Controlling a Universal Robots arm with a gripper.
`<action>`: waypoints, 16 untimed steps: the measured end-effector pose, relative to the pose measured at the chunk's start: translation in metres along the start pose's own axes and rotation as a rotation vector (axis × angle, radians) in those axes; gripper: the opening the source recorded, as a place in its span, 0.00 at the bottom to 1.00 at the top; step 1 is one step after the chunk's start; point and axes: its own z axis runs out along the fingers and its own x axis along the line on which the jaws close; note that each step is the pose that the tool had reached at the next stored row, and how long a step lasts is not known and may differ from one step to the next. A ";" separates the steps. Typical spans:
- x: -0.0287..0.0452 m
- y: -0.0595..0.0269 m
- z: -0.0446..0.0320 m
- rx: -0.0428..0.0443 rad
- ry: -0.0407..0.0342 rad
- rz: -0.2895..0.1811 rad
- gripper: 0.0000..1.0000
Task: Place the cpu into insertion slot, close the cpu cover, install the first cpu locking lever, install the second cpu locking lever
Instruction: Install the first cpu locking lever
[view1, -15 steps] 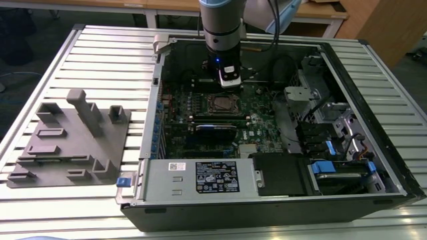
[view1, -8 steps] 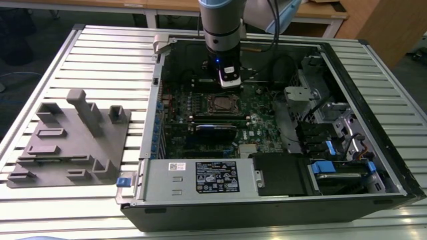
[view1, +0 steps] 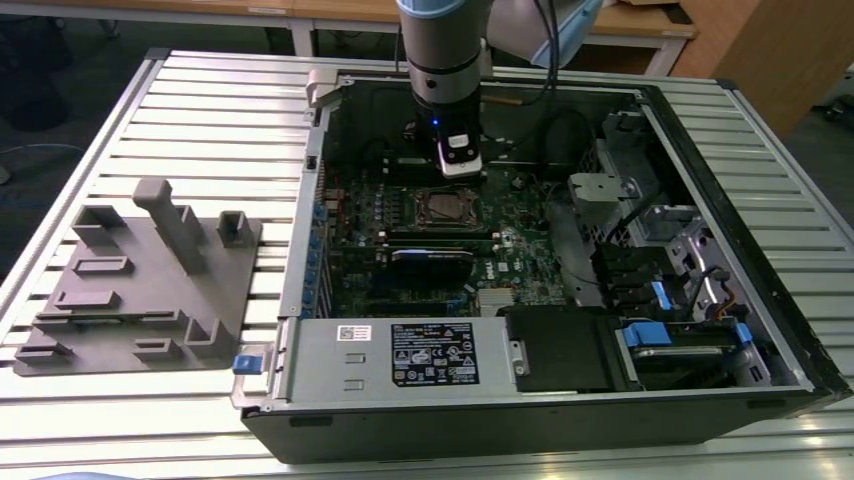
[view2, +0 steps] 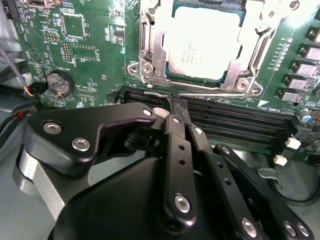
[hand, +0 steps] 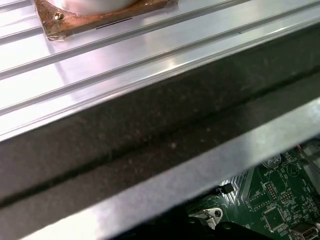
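Jaws drawn together on nothing, the gripper (view2: 176, 102) hovers beside the socket (view2: 150, 75), its fingertips partly hidden behind its own black body. The chip (view2: 205, 42) sits inside under the closed metal cover (view2: 247, 47), whose far edge is cut off.

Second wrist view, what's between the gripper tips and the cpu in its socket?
In the second wrist view, the thin metal locking lever and the cpu cover frame edge lie between the gripper and the cpu.

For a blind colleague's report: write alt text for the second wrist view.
A silver chip sits in its socket under a closed metal frame on a green circuit board. The black gripper, fingers together, hovers over the long memory slots just beside a thin wire lever.
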 end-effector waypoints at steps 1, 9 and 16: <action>0.0000 0.0000 0.0000 0.0000 0.0000 0.000 0.11; -0.0007 -0.0016 0.0000 -0.0002 0.0000 0.000 0.11; -0.0015 -0.0029 0.0007 -0.0001 0.0000 0.000 0.11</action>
